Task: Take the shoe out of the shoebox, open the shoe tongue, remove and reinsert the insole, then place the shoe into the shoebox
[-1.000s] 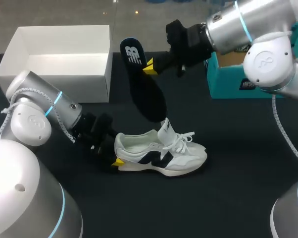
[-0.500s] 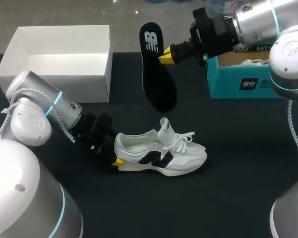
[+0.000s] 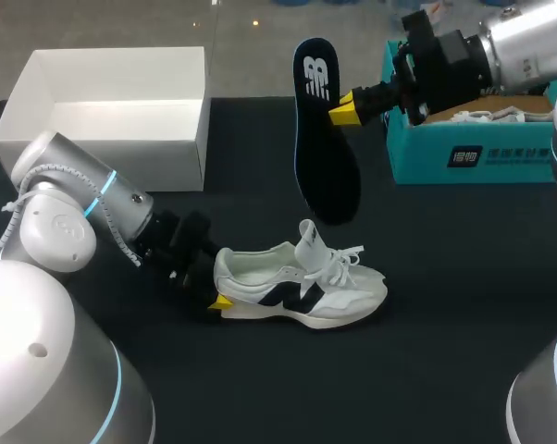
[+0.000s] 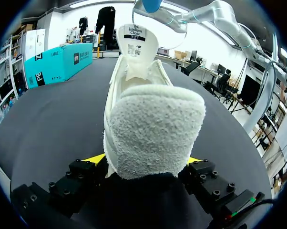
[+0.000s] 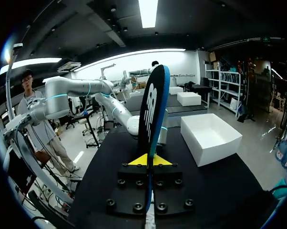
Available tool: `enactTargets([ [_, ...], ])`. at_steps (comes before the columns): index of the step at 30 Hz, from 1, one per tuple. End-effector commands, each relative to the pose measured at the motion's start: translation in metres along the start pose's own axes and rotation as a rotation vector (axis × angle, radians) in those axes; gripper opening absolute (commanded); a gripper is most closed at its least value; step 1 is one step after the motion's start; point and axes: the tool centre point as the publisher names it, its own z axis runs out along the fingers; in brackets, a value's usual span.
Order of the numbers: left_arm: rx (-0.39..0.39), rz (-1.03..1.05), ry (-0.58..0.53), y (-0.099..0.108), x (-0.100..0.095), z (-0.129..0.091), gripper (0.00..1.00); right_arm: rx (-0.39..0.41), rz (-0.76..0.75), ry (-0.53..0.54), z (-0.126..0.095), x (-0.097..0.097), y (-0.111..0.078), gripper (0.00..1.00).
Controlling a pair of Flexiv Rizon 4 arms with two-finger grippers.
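A white sneaker point(image 3: 302, 287) with a dark side logo lies on its sole on the black table, toe to the right and tongue raised. My left gripper point(image 3: 218, 287) is shut on its heel. In the left wrist view the fuzzy heel point(image 4: 153, 129) fills the gap of the left gripper point(image 4: 143, 164), with a yellow tip pressed against each side. My right gripper point(image 3: 343, 109) is shut on the edge of the dark insole point(image 3: 323, 139) and holds it in the air above the shoe. In the right wrist view the insole point(image 5: 153, 109) stands upright out of the right gripper point(image 5: 148, 160).
An open white box point(image 3: 121, 162) stands at the back left, seen also as the white box point(image 5: 210, 138) beyond the insole. The teal shoebox point(image 3: 473, 157) sits at the back right beneath my right arm, with white shoe parts inside. Bare black table lies in front of the sneaker.
My right arm has carried the insole up and to the right, away from the shoe opening and toward the teal shoebox. The left arm and the sneaker have stayed put.
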Motion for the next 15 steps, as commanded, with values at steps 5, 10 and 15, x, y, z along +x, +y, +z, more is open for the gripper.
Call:
enactTargets([
  [5, 0.0, 0.0, 0.0, 0.0015, -0.0004, 0.0018, 0.0, -0.02, 0.054, -0.046, -0.0092, 0.0223, -0.0129, 0.0],
  [10, 0.0, 0.0, 0.0, 0.0015, -0.0004, 0.0018, 0.0, -0.011, 0.053, -0.052, -0.01, 0.0231, -0.0136, 0.0],
  [15, 0.0, 0.0, 0.0, 0.0015, -0.0004, 0.0018, 0.0, -0.011, 0.053, -0.052, -0.01, 0.0231, -0.0136, 0.0],
])
